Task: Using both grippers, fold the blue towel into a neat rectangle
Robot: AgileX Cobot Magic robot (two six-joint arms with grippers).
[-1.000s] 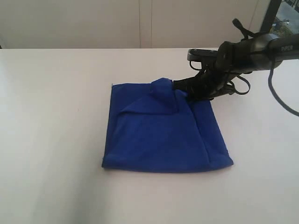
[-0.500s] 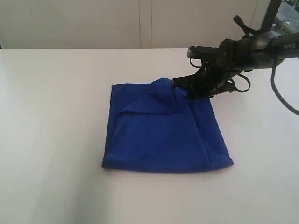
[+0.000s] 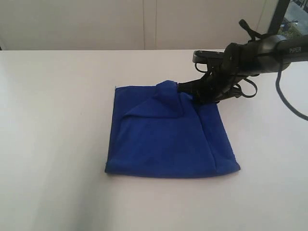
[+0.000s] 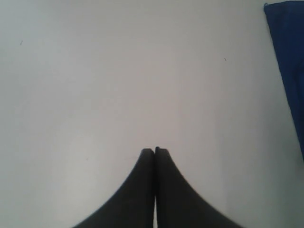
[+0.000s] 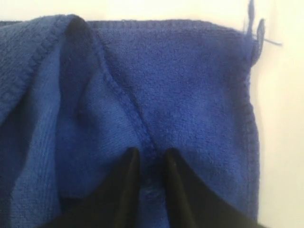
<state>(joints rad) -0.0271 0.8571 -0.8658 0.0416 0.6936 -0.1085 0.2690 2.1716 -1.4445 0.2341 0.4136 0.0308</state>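
The blue towel (image 3: 163, 139) lies folded on the white table (image 3: 57, 120), roughly square, with a bunched, raised fold at its far edge. My right gripper (image 3: 185, 89) reaches in from the right and sits at that raised fold. In the right wrist view its two dark fingers (image 5: 151, 154) stand narrowly apart, and a ridge of the towel (image 5: 190, 85) shows between them. My left gripper (image 4: 155, 151) is shut on nothing, hanging over bare table, with only the towel's edge (image 4: 289, 57) at the side of its view. The left gripper is out of the exterior view.
The right arm's black body and cables (image 3: 255, 53) hang over the table's far right. A pale wall (image 3: 144, 24) runs behind the table's far edge. A loose thread (image 5: 260, 35) sticks out at one towel corner.
The right gripper lifted slightly at the towel's far fold and has come back down to about where it was. The towel's shape has hardly changed.
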